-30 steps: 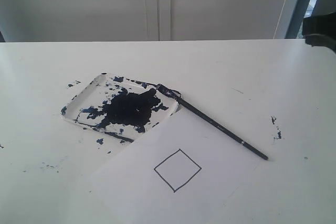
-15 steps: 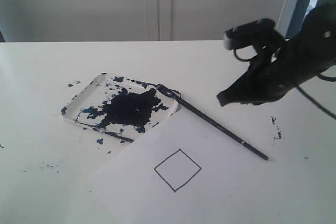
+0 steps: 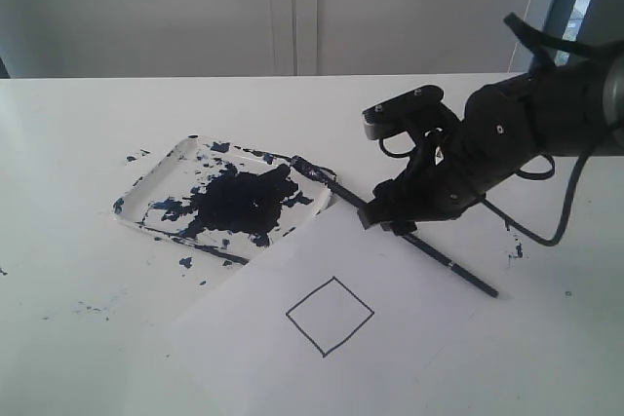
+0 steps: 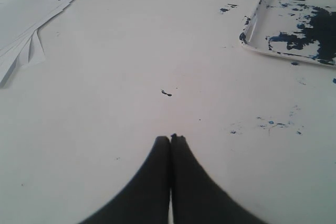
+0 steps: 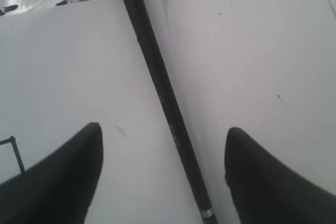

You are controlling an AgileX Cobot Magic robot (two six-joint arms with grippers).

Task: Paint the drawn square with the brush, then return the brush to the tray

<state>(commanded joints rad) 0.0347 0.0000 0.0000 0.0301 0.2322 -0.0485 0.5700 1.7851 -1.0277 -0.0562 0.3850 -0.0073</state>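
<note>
The right gripper (image 3: 383, 217) sits low over the paintbrush (image 3: 450, 266), jaws spread wide either side of its handle, nothing pinched. The left gripper (image 4: 170, 139) is pressed together above the desk (image 4: 105, 103).

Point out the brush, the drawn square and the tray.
the brush (image 3: 455, 266): exterior view, on the handle toward its free end.
the drawn square (image 3: 330, 316): exterior view, blank middle inside the outline.
the tray (image 3: 168, 177): exterior view, bare white floor near its left rim.
</note>
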